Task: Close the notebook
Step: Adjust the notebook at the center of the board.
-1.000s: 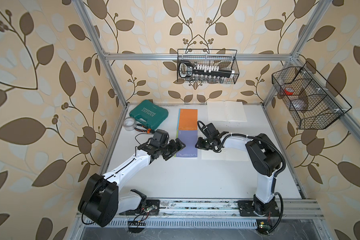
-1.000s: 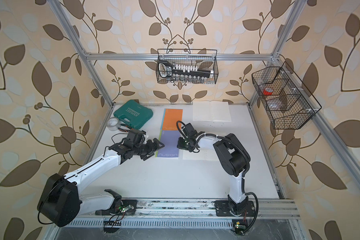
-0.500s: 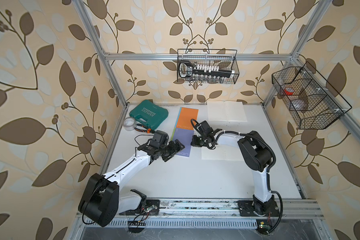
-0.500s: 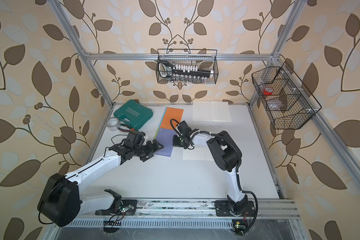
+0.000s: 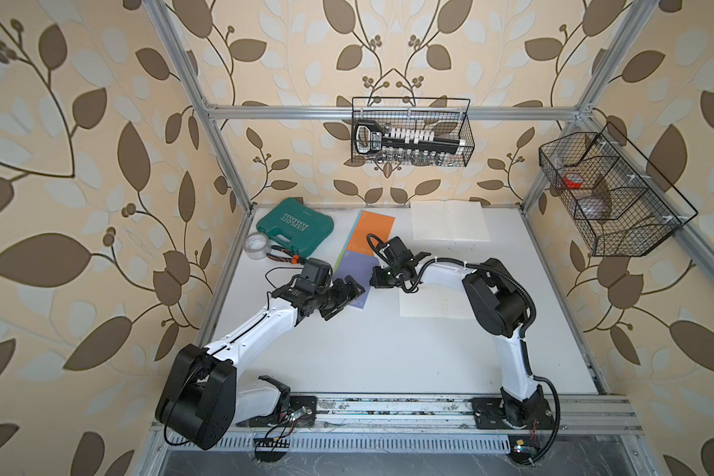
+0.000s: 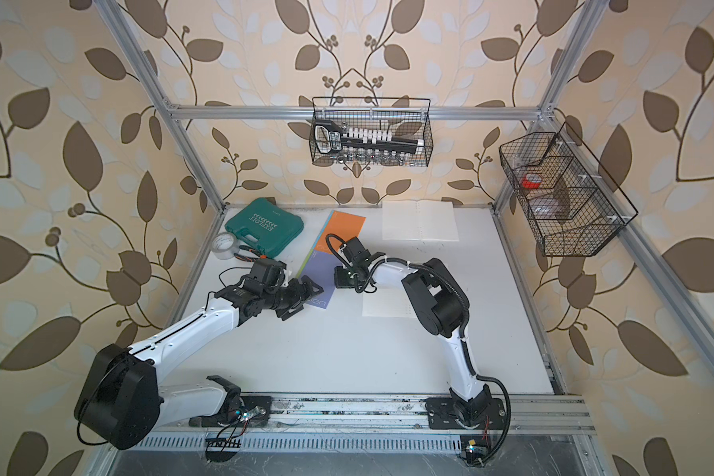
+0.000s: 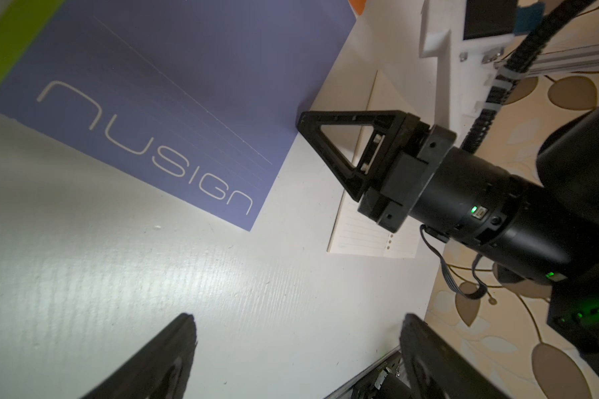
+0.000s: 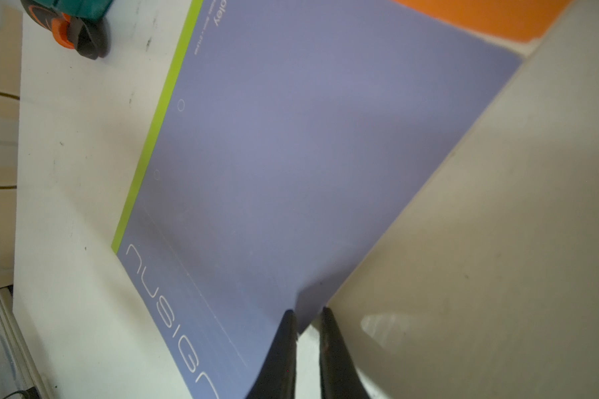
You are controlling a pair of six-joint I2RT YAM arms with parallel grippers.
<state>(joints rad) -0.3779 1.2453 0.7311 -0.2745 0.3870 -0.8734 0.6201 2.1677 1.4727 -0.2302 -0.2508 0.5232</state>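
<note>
- Your right hand (image 8: 306, 311) reaches the edge of the purple card-covered notebook (image 8: 308, 155) on the white counter (image 5: 367, 350). Its fingers are nearly together, grip unclear.
- Your left hand (image 7: 298, 316) hovers beside its "nusign" print, fingers apart.

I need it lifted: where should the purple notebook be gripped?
Pinch the purple notebook's free long edge, opposite the green spine, coming from the right arm's side. It lies low and thin on the table, so only an edge offers a bite; the right gripper sits there.

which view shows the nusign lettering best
Left wrist view: the nusign lettering is whole and sharp. The right wrist view crops its end; both top views show it tiny, partly behind the left hand.
</note>
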